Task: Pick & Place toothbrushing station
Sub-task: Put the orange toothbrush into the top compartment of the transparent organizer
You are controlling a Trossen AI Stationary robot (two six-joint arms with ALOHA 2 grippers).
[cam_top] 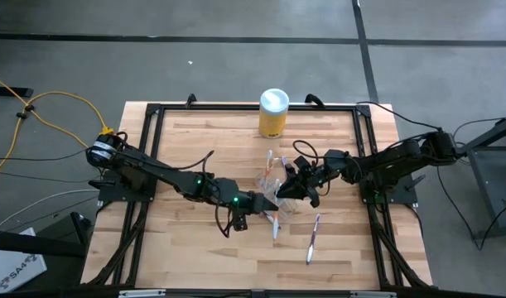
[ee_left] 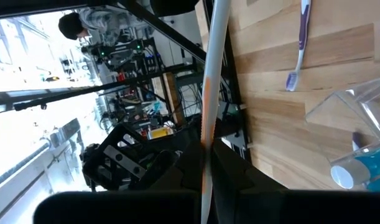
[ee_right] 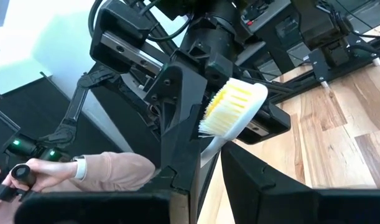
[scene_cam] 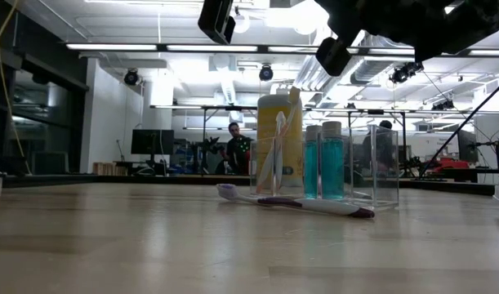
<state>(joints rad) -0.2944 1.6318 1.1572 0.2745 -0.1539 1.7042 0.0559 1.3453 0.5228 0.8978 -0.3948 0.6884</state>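
A clear holder (cam_top: 273,184) stands at the table's middle, with a clear cup (scene_cam: 268,167), an upright toothbrush (scene_cam: 282,139) and blue tubes (scene_cam: 323,163). A purple toothbrush (cam_top: 313,236) lies flat on the table near it and also shows in the left wrist view (ee_left: 300,43). My left gripper (cam_top: 265,204) is shut on a white and orange toothbrush (ee_left: 209,81) just left of the holder. My right gripper (cam_top: 284,190) is part open around a toothbrush with yellow bristles (ee_right: 233,106) just right of the holder. In the low view both grippers are well above the table. My left gripper pinches the white and orange handle (ee_left: 206,146) between its two fingers. The handle lies across the fingers, sticking out to either side. My right gripper is around the white handle (ee_right: 209,152) just below the yellow-bristled head. The head stands out beyond the fingertips.
A yellow canister with a white lid (cam_top: 273,112) stands near the table's far edge, behind the holder. A black frame (cam_top: 153,112) runs around the wooden table top. People show in the room beyond the table.
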